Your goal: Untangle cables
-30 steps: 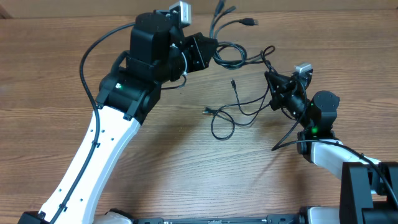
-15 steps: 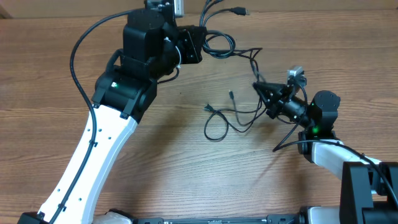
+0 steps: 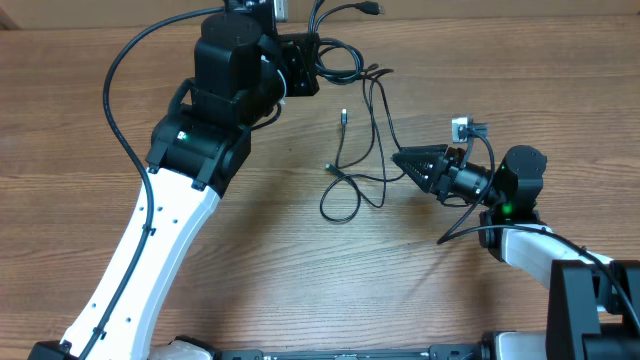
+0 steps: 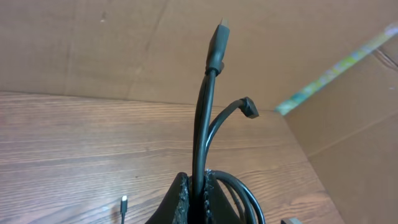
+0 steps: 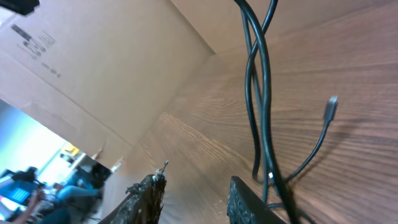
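Table (image 3: 80, 120): wood grain, with a cardboard wall (image 4: 93, 43) behind it. Cables (image 4: 200, 124): bunched at the far edge, strands trailing to a loose loop mid-table. Left gripper (image 3: 318, 62): extended to the far edge, fingers clamped on the bunch, plug ends projecting. Right gripper (image 3: 400, 160): levelled toward the trailing strands, fingers parted, nothing between them.

Your left tool (image 3: 300, 65) grips the bunched cables (image 3: 325, 60) at the far side of the worktop (image 3: 80, 120), with plug ends fanning out beyond it. Thin strands run down to a loop lying flat on the wood. Your right tool (image 3: 400, 160) points left, its tip just beside those strands.
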Controlling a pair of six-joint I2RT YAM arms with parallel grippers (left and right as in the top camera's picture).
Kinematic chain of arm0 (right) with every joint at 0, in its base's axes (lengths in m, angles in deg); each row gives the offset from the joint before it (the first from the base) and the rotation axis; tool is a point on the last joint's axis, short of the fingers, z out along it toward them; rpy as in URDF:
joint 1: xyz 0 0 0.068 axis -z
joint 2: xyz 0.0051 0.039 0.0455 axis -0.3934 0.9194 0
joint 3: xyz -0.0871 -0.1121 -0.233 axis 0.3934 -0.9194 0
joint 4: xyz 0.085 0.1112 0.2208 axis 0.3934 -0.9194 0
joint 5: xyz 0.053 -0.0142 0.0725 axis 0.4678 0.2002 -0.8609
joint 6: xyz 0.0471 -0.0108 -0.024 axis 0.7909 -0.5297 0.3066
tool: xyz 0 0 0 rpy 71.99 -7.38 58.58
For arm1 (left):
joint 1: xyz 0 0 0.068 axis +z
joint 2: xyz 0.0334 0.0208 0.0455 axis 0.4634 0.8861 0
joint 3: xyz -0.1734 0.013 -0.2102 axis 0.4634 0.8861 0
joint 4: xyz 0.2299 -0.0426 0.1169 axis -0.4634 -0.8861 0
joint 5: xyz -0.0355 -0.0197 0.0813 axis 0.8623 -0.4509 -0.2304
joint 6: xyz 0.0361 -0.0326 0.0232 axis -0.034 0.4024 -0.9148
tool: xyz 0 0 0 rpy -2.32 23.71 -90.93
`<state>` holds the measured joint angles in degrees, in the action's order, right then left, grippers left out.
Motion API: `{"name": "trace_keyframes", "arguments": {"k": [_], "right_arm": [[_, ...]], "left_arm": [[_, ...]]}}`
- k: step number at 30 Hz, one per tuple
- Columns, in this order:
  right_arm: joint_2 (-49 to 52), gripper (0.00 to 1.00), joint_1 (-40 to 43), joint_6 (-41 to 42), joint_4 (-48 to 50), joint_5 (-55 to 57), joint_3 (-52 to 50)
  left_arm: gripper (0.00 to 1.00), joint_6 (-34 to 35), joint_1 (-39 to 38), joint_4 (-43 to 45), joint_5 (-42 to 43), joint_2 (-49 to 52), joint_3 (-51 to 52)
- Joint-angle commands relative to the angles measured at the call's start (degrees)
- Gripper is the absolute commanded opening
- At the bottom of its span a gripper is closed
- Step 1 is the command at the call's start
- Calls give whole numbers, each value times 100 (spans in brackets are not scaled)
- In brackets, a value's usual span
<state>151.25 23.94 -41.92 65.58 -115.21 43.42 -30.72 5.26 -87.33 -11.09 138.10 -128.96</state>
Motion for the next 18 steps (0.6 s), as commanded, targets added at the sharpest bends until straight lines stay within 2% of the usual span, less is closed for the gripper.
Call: {"name": "trace_keyframes", "arguments": {"k": [1,4,6,9,14,18], "right_arm": [[-39,35,48,560,35,-83,55],[-39,48,48,1172,52,-81,57],[-39,52,48,1646,66,-79,57],[-39,73,48,2413,181,-81,57],[-39,88,-44,3799,778,-79,57],[-39,88,-229,4481,1320,129,57]], "left_arm": [[4,-153,42,-52,-369,-35,-131],[4,-151,70,-127,-501,-35,-131],[4,-151,68,-144,-492,-35,-131],[4,-146,66,-219,-476,-33,-131],[4,-70,7,-551,-435,2,-118],[4,385,-114,-772,-428,131,-118]]}}
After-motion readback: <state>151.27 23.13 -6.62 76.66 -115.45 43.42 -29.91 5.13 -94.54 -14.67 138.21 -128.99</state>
